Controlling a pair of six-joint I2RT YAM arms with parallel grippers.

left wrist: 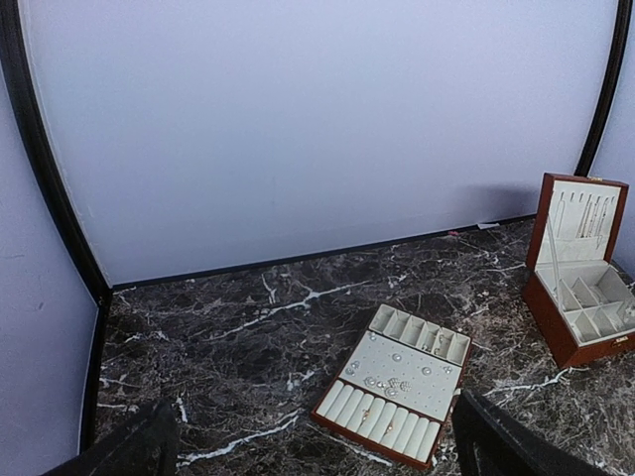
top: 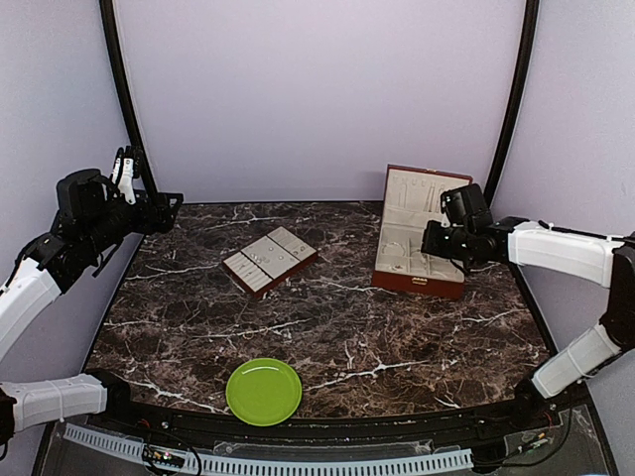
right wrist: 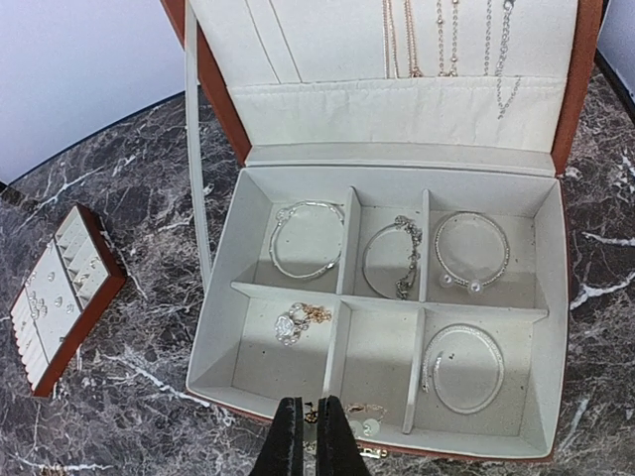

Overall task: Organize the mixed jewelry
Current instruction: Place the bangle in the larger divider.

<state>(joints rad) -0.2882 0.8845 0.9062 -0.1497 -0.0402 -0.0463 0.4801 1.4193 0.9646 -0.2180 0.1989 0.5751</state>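
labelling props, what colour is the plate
Lime green; the plate shows best in the top external view.

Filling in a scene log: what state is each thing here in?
Jewelry box: open, lid upright.
Flat tray: uncovered, small silvery pieces on it.
Green plate: empty.
Bracelets: lying in the box's compartments.
Left end effector: open.
Right end effector: shut, over the box's front.
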